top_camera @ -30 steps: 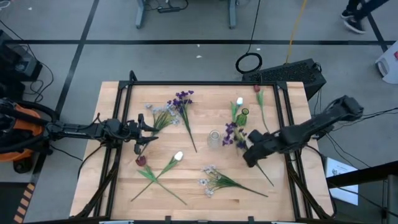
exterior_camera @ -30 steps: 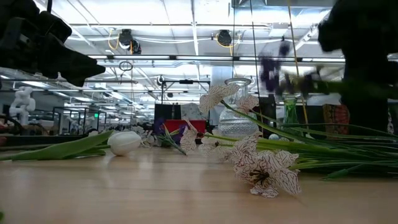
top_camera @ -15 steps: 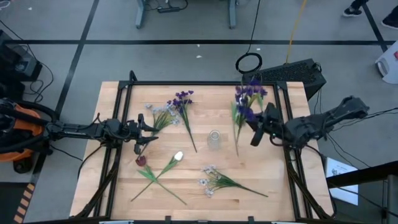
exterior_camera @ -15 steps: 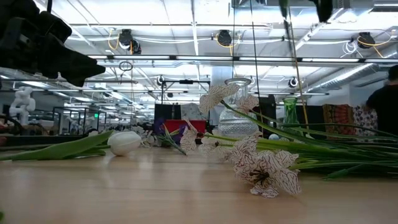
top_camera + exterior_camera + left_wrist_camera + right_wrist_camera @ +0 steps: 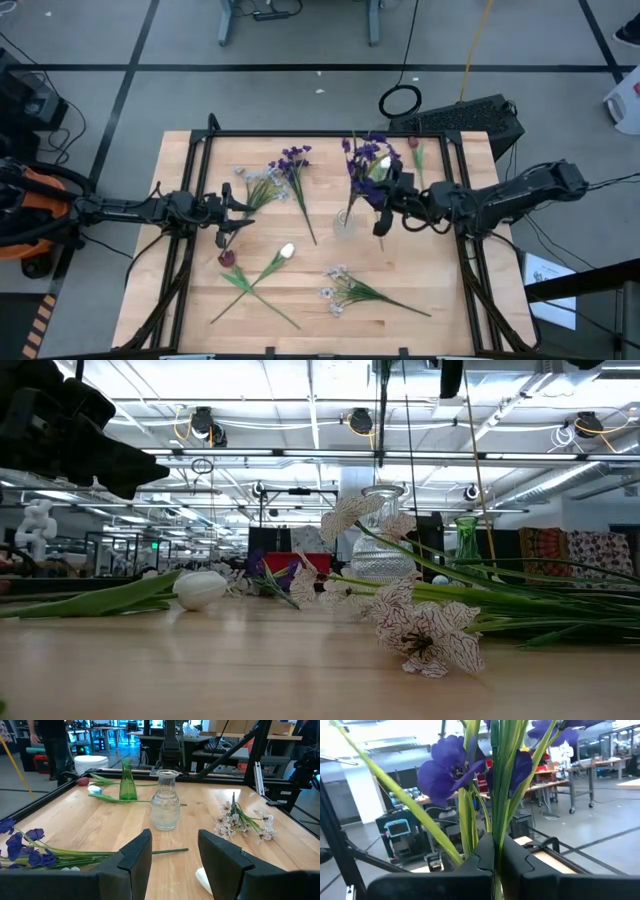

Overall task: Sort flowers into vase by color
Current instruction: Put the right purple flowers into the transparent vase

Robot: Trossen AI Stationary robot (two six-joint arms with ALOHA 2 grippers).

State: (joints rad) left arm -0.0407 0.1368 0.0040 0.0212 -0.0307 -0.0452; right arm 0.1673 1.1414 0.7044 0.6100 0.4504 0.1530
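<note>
- Left gripper (image 5: 243, 203) is hovering over the table's (image 5: 450, 310) left side, fingers spread apart and gripping nothing; its wrist camera is looking across at the clear glass vase (image 5: 165, 800) and the green glass vase (image 5: 127, 781).
- Lying loose on the wood: a purple sprig (image 5: 296, 170) and a pale white-blue sprig (image 5: 256, 182) just beside the left gripper; a dark red tulip bud (image 5: 227, 258) and a white tulip bud (image 5: 287, 250) nearer the front edge; a second pale sprig (image 5: 350, 290) at front centre.
- Clear vase is standing at table centre, with nothing in it yet.
- Right gripper (image 5: 384, 203) is holding a bunch of purple flowers (image 5: 366, 160) upright, fingers pinched tight on the green stems (image 5: 496, 785); the stem ends are hanging just beside the clear vase's mouth.
- Another dark red tulip (image 5: 414, 150) is lying near the far right corner.
</note>
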